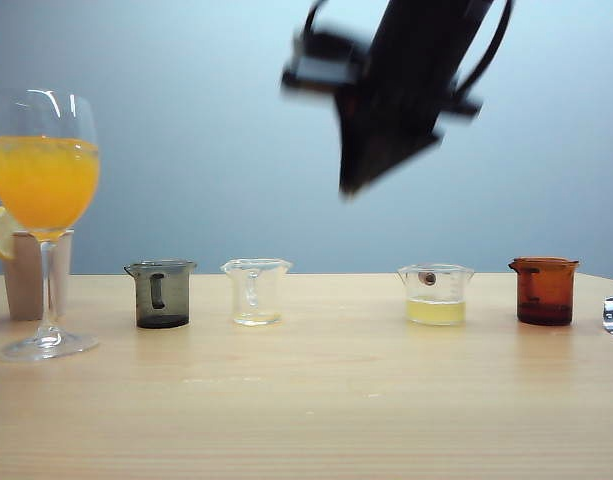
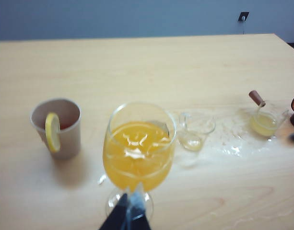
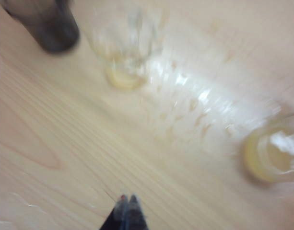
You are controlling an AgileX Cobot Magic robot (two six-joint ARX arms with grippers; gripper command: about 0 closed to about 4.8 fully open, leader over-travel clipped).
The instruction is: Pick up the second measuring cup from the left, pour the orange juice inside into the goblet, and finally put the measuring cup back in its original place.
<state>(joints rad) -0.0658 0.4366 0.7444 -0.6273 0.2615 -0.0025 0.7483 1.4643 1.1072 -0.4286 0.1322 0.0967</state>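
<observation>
**Cup back in its row**

Pale wood tabletop (image 1: 316, 410) held the second measuring cup (image 1: 256, 291) at center-left, nearly empty, light, slippery glass; grip its walls. Goblet (image 1: 44, 180) far left, full. Right gripper (image 3: 127, 201) clenched, empty, above; left gripper (image 2: 130, 211) pinched high in front of the goblet.

R hand (image 1: 348, 188) up, shut | L hand (image 2: 130, 211) in front of goblet (image 1: 44, 180)

Bright orange juice (image 1: 43, 185), smoky grey cup (image 1: 162, 294), amber cup (image 1: 544, 291), pale wood table (image 1: 316, 410).
</observation>
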